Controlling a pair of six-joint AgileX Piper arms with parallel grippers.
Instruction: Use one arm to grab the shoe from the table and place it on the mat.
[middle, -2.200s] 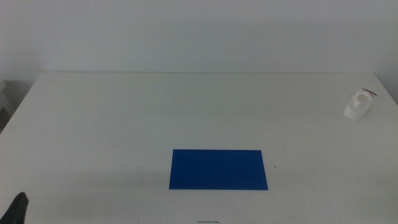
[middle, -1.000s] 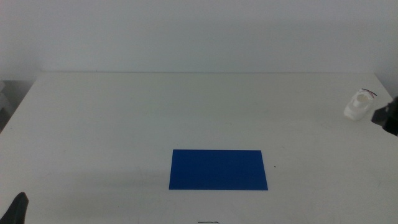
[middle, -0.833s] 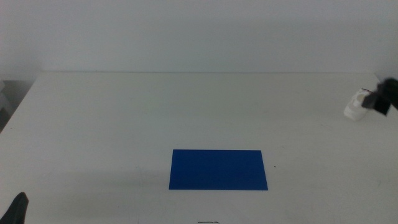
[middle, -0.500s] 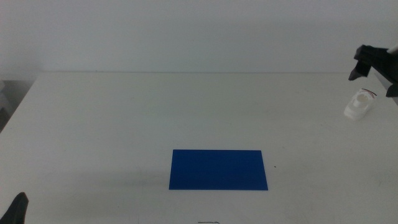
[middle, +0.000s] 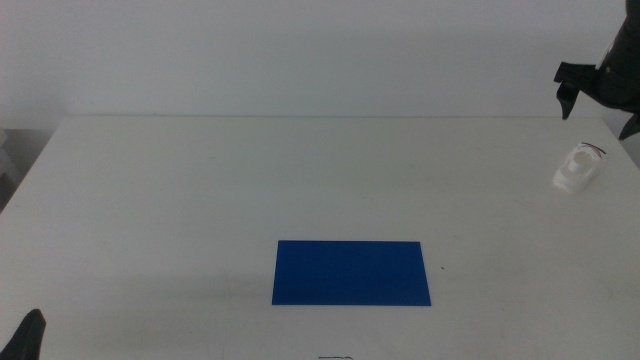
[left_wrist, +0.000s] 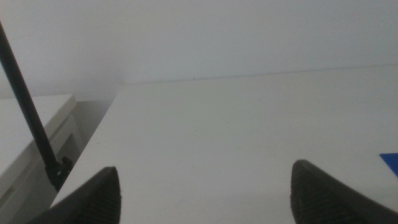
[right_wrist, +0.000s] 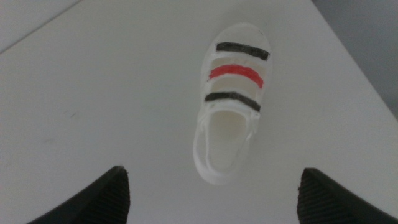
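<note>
The small white shoe (middle: 577, 169) with dark and red straps stands on the white table (middle: 250, 180) at the far right edge. In the right wrist view the shoe (right_wrist: 230, 106) lies flat, straps up, seen from above. My right gripper (middle: 597, 108) hangs open in the air just above and behind the shoe, holding nothing; the right wrist view (right_wrist: 214, 205) shows its jaws wide apart either side of the shoe's heel end. The deep-blue mat (middle: 351, 272) lies flat at the front middle. My left gripper (middle: 30, 335) waits at the bottom left corner, open (left_wrist: 205, 205).
The table's right edge (right_wrist: 354, 68) runs close beside the shoe. The left wrist view shows the table's left edge, a black pole (left_wrist: 28, 118) beside it, and a corner of the mat (left_wrist: 390, 158).
My right arm came in from the right, moved past the shoe and now hovers above it. The shoe, the mat and the left gripper have not moved.
</note>
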